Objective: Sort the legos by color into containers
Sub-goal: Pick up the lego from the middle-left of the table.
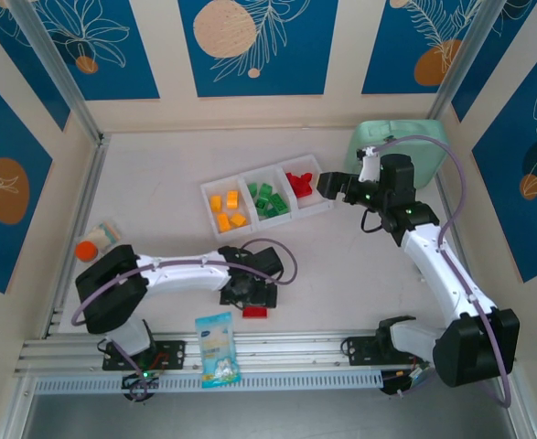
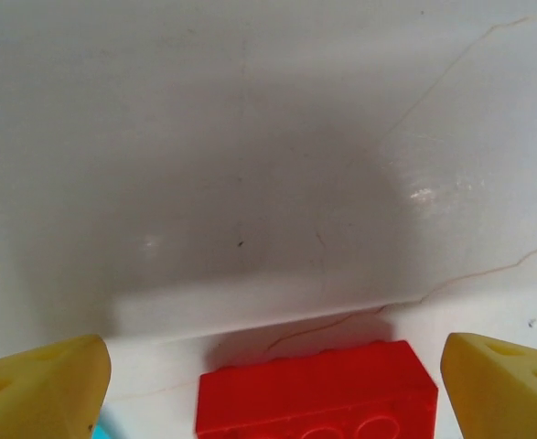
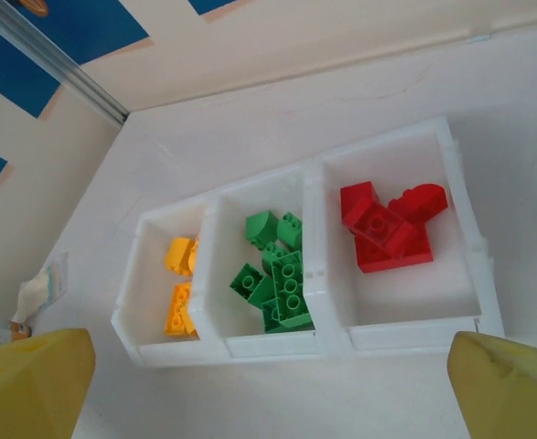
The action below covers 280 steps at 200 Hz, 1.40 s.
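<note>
A white three-compartment tray, the containers (image 1: pixel 277 219), lies mid-table. Yellow-orange legos (image 1: pixel 227 210) fill its left compartment, green legos (image 1: pixel 270 199) the middle, red legos (image 1: pixel 297 183) the right. In the right wrist view the containers (image 3: pixel 286 346) show the same yellow (image 3: pixel 178 293), green (image 3: pixel 277 274) and red (image 3: pixel 387 233) groups. One loose red lego (image 1: pixel 254 311) lies on the table near the rail. My left gripper (image 1: pixel 248 294) is low over it, open; the red lego (image 2: pixel 316 393) sits between its spread fingers (image 2: pixel 39 389). My right gripper (image 1: pixel 332 187) hangs open and empty by the tray's right end.
A mint-green case (image 1: pixel 396 146) stands behind the right arm at the back right. A blue-and-white snack packet (image 1: pixel 218 347) lies across the near rail (image 1: pixel 341 352). A small orange object (image 1: pixel 90 249) and a wrapper (image 1: pixel 108 235) sit by the left wall.
</note>
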Tool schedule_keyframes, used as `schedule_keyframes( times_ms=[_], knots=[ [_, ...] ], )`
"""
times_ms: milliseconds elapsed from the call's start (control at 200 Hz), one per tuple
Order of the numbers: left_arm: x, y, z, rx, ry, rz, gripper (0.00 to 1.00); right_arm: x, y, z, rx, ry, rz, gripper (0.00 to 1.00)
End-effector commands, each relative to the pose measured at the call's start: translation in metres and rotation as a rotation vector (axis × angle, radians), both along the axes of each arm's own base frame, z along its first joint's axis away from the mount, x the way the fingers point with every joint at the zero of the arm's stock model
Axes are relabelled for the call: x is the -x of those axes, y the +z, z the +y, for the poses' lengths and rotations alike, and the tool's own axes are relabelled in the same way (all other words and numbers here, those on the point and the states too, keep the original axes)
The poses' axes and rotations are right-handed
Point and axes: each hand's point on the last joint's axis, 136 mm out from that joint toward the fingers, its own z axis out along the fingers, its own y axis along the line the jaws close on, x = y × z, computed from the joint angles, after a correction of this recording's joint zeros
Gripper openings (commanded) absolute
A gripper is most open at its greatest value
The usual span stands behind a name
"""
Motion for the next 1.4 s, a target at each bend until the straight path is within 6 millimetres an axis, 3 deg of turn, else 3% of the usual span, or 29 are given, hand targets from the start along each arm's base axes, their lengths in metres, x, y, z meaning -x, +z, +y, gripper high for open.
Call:
schedule_keyframes(
  times_ms=[0,155,390,555,885,1261,1396],
  knots=[
    [0.002,0.000,-0.006,-0.026,0.022,0.006,0.92,-0.004,-0.005,-0.009,-0.024,-0.049,0.067,0.99],
    [0.008,-0.008,-0.014,-0.016,-0.002,0.045,0.86,-0.007,-0.012,-0.013,-0.023,-0.068,0.102,0.99],
    [0.020,-0.016,-0.001,-0.048,-0.002,0.084,0.80,-0.007,-0.015,-0.017,-0.008,-0.089,0.113,0.99],
    [0.031,-0.018,0.010,-0.066,0.001,0.101,0.79,-0.009,-0.018,-0.020,0.000,-0.104,0.121,0.99],
    [0.048,-0.026,0.004,-0.095,-0.067,0.136,0.84,-0.010,-0.026,-0.023,0.013,-0.118,0.152,0.99],
    [0.047,-0.019,0.023,-0.207,-0.072,0.115,0.72,-0.011,-0.028,-0.022,0.012,-0.119,0.162,0.99],
    [0.046,-0.018,0.018,-0.186,-0.066,0.106,0.59,-0.011,-0.030,-0.022,0.013,-0.119,0.169,0.99]
  ],
)
